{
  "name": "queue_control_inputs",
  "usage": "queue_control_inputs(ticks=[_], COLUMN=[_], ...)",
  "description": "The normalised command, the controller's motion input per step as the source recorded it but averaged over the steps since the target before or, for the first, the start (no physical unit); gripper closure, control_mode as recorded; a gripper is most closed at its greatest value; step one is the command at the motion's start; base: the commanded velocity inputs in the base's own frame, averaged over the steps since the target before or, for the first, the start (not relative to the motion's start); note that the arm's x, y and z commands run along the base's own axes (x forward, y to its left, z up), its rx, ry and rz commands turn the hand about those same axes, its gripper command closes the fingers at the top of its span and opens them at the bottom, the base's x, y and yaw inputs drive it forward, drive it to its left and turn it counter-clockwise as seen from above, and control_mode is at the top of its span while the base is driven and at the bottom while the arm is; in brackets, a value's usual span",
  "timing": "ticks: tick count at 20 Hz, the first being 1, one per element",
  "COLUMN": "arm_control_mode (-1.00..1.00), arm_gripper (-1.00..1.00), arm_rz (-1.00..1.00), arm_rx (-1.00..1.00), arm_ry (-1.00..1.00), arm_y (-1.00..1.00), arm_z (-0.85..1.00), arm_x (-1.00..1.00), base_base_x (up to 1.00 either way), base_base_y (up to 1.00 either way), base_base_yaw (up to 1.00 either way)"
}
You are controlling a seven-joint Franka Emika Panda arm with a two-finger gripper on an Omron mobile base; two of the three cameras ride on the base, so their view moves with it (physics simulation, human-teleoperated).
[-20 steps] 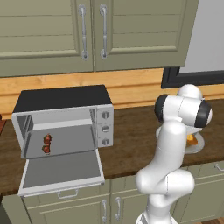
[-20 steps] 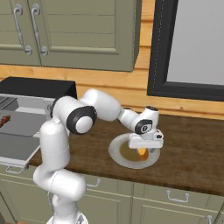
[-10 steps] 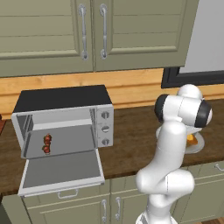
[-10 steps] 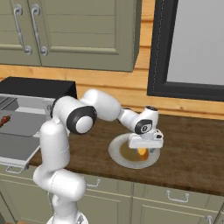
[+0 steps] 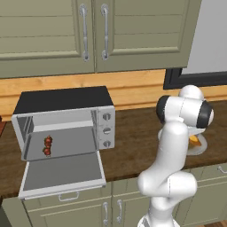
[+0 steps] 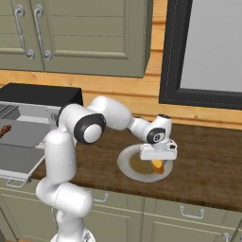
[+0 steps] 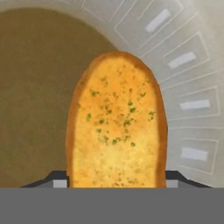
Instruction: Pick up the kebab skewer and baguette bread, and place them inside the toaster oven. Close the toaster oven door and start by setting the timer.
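The white arm's two-finger gripper (image 6: 159, 163) reaches down over a round grey plate (image 6: 130, 168) on the dark wooden counter (image 6: 208, 170). Its dark fingertips (image 7: 57, 178) sit against both sides of the golden-orange, herb-flecked baguette bread (image 7: 117, 127), grasping it; the loaf stretches toward 12 o'clock in the hand view. At 9 o'clock from the arm, the boxy silver toaster oven (image 5: 66, 119) stands with its grey glass door (image 5: 62, 174) folded down flat. The red-brown kebab skewer (image 5: 47, 145) lies on the rack inside, toward the left.
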Motion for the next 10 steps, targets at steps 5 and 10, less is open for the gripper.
queue_control_inputs(ticks=[5,10], arm_control_mode=[-1.00,-1.00], arm_gripper=[1.00,1.00], arm_rz=[0.00,0.00], arm_rx=[0.00,0.00], arm_ry=[0.03,0.02], arm_y=[0.23,0.41], arm_z=[-0.24,-0.43], arm_x=[-0.01,-0.15], base_base_x=[0.00,0.00], base_base_y=[0.00,0.00], base_base_yaw=[0.00,0.00])
